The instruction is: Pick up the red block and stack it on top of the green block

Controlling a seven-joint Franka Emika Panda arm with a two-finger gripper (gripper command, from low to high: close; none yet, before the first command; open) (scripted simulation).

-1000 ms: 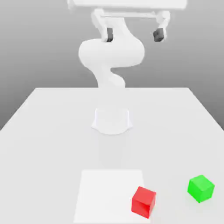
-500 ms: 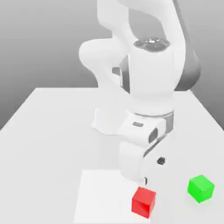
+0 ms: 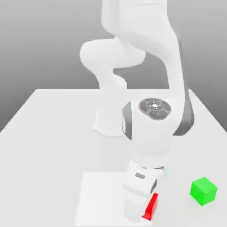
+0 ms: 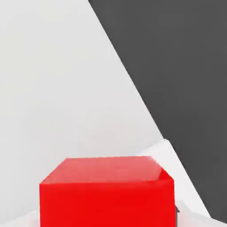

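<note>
Bending low over the white table [image 3: 53,128], the arm's gripper [image 3: 141,212] has its fingers drawn in narrow on the red block [image 3: 151,207], which sits at the pale square mat's [image 3: 99,195] corner and looms close in the hand view. The grasp step appears in hand; next comes a lift and carry toward the exterior view's right, where the green block [image 3: 204,190] waits apart. Count: one red block, one green.

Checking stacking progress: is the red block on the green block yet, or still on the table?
Still on the table. The red block sits apart from the green block, which has nothing on top.
</note>
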